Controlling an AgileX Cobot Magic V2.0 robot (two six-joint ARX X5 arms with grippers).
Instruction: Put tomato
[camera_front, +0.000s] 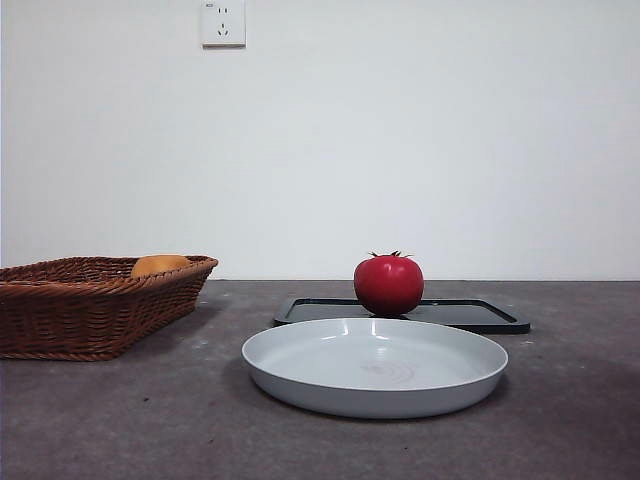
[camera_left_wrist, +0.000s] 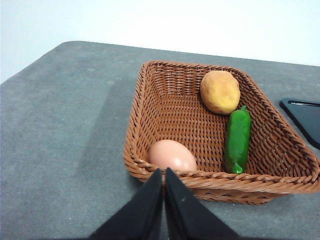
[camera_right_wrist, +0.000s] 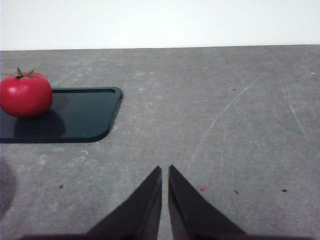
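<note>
Right gripper (camera_right_wrist: 165, 170) is seen w/ jaws pressed together, nothing held, parked over bare table (camera_right_wrist: 225, 110) well apart from the tomato. Left gripper (camera_left_wrist: 164, 172) likewise closed up, empty, hung just off the near rim of the wicker basket (camera_left_wrist: 150, 105), far from the tomato.

Largest first, all placed vs the tomato: basket well off to one side in the front view; grey plate (camera_front: 375, 395) directly in front, nearer the camera; black tray (camera_front: 480, 315) underneath it.

Tomato (camera_front: 388, 284) is sat upright on the tray, calyx up. Judged light, smooth and glossy, so prob. slippery; likely firm, but squeeze should be kept gentle. Grip is best taken across the widest part, jaws opened wide, stem avoided.
</note>
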